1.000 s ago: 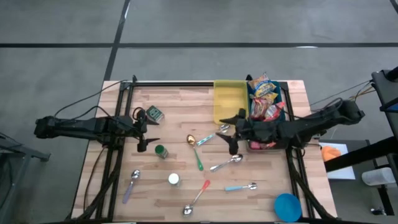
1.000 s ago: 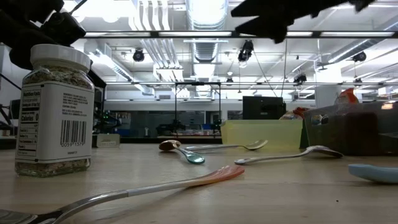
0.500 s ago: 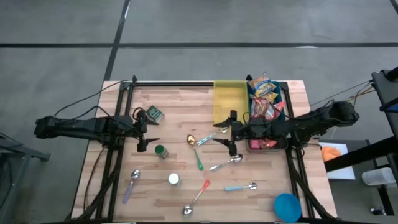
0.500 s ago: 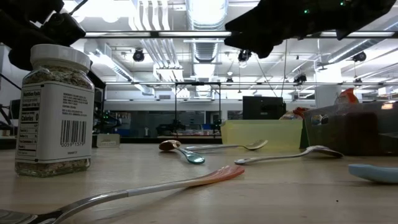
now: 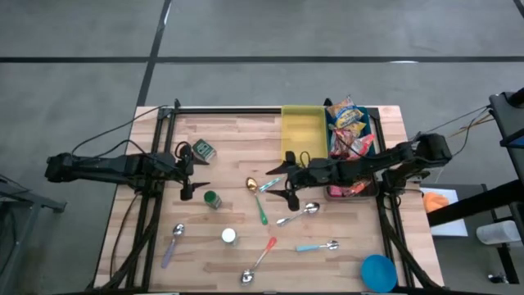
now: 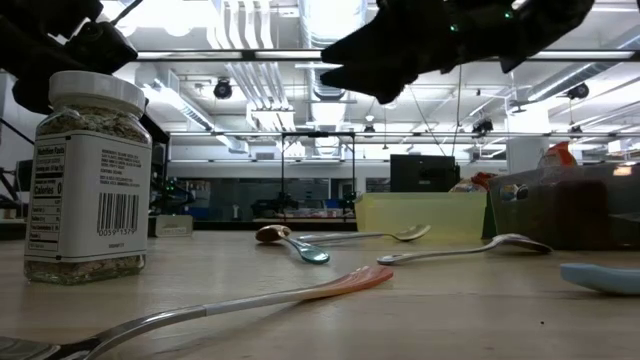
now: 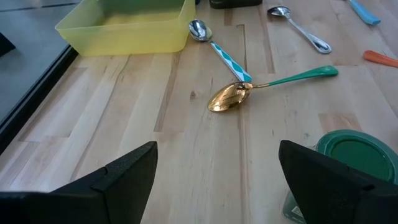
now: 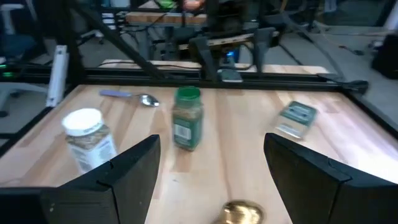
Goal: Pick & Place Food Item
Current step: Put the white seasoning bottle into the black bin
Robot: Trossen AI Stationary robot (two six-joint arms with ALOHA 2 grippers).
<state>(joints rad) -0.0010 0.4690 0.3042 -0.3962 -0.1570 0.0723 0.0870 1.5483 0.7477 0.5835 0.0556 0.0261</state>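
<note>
Inside dark bin [image 5: 366,156]: colourful snack packets [image 5: 347,124].

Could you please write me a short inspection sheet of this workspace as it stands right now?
Surface: wooden table, slatted top, partly bare.
Job's things: snack packets in the dark bin at the far right; yellow bin beside it looks empty.
Clutter: green-lidded spice jar, white-lidded spice jar, small tin, gold spoon with green handle, several more spoons, blue bowl.
Grippers: left gripper open, near the green-lidded jar, holding nothing; right gripper open, above the spoons at mid-table, holding nothing.
Cables: cables run off both arms past the table edges.
Surroundings: grey floor; orange object on the right.
</note>
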